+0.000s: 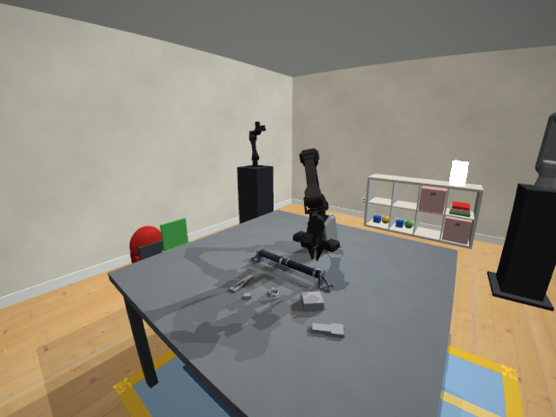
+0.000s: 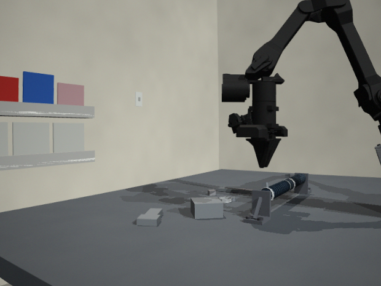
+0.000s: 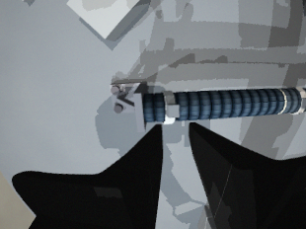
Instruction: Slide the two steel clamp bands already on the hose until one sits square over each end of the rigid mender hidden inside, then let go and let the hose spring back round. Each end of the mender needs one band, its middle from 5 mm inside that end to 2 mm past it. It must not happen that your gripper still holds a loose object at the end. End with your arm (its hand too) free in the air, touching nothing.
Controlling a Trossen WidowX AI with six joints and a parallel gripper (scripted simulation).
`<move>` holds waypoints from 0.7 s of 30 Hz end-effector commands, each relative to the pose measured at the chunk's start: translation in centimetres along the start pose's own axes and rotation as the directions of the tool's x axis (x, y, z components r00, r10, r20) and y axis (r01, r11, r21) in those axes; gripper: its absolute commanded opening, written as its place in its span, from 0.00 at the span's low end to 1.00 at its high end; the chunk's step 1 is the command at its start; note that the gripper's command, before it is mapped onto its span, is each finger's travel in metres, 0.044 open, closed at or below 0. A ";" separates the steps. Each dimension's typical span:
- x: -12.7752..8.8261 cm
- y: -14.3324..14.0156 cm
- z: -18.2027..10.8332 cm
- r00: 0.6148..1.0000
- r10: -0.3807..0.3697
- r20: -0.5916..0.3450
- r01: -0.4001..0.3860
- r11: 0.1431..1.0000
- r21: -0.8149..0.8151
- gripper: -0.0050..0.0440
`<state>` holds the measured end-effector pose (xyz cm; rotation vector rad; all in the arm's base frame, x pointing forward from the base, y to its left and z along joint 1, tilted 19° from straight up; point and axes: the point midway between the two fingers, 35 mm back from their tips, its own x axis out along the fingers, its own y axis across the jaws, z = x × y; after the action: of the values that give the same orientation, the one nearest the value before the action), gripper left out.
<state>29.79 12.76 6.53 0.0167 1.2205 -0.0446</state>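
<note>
The dark blue ribbed hose (image 1: 296, 265) (image 2: 281, 188) (image 3: 232, 105) runs straight between two grey end brackets. One steel band (image 2: 272, 192) (image 3: 170, 109) sits around it close to the near bracket (image 2: 261, 200) (image 3: 139, 112), with a short piece of hose between. The other band (image 3: 302, 94) is around mid-hose, cut off at the wrist view's right edge, beside a thin pale ring (image 3: 284, 102). The mender is hidden. My gripper (image 1: 316, 258) (image 2: 263, 166) (image 3: 175, 129) is open by a narrow gap and empty, above the hose, its tips beside the near band in the wrist view.
A grey block (image 1: 312, 300) (image 2: 208, 208) (image 3: 106, 6) stands near the near bracket, with a stepped piece (image 1: 328, 329) (image 2: 149, 218) farther out. A loose clamp ring (image 1: 273, 290) (image 2: 226, 199), a small block (image 1: 247, 296) (image 2: 211, 192) and a long thin tool (image 1: 240, 283) lie beside the hose.
</note>
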 end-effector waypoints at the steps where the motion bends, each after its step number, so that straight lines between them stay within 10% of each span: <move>1: 0.8 -0.1 -0.2 1.000 -0.009 -0.012 0.009 1.000 -0.002 0.29; 21: 3.7 -0.1 -0.3 1.000 -0.009 -0.012 0.009 1.000 -0.002 0.29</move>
<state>30.99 12.77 4.02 0.0195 1.2127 -0.0463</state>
